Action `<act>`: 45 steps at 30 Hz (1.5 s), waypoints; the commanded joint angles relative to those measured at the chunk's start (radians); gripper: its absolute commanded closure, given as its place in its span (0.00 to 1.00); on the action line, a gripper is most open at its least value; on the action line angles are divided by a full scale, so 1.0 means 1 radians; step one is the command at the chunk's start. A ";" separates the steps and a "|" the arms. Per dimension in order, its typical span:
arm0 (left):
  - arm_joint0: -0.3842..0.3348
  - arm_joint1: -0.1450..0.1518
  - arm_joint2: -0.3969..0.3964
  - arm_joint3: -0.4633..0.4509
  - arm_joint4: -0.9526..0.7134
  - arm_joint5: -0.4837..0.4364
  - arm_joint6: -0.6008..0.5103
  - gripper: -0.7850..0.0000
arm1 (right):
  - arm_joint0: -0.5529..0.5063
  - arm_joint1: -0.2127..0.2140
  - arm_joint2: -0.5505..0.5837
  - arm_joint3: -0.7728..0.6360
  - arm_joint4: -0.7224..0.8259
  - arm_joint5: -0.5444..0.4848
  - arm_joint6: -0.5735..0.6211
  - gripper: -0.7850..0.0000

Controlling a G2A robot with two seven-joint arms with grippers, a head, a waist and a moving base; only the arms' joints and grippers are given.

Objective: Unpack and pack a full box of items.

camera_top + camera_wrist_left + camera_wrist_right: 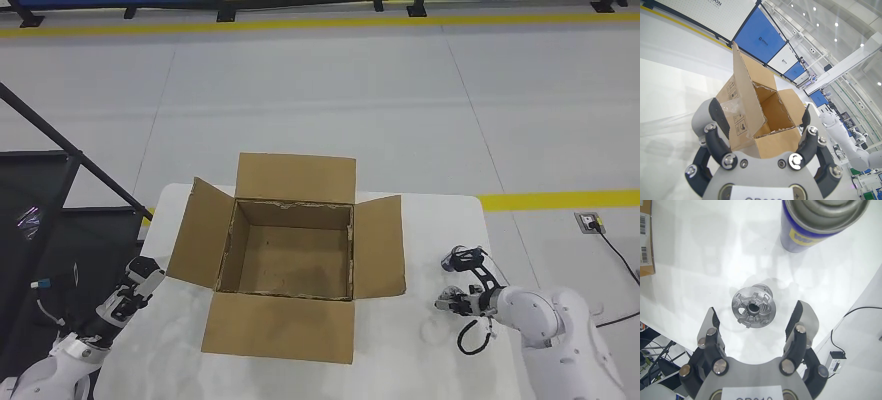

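An open cardboard box stands mid-table with all its flaps spread and its brown floor bare. In the left wrist view the box lies just beyond my left gripper, which is open and holds nothing. That gripper sits by the box's left flap. My right gripper is open, hanging above a grey metal hub that rests on the white table between the line of its fingers. A blue spray can stands upright just past it. In the top view the right gripper is right of the box, near the can.
The white table has bare room in front of and to the right of the box. A clear plastic scrap clings to the box's outer wall. A box corner lies off to one side of the hub. The table's right edge is close to the right arm.
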 commanded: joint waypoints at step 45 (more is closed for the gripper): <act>0.052 0.001 -0.057 -0.005 -0.034 0.004 0.053 0.00 | 0.452 -0.036 -0.574 -0.270 0.200 0.383 -0.111 1.00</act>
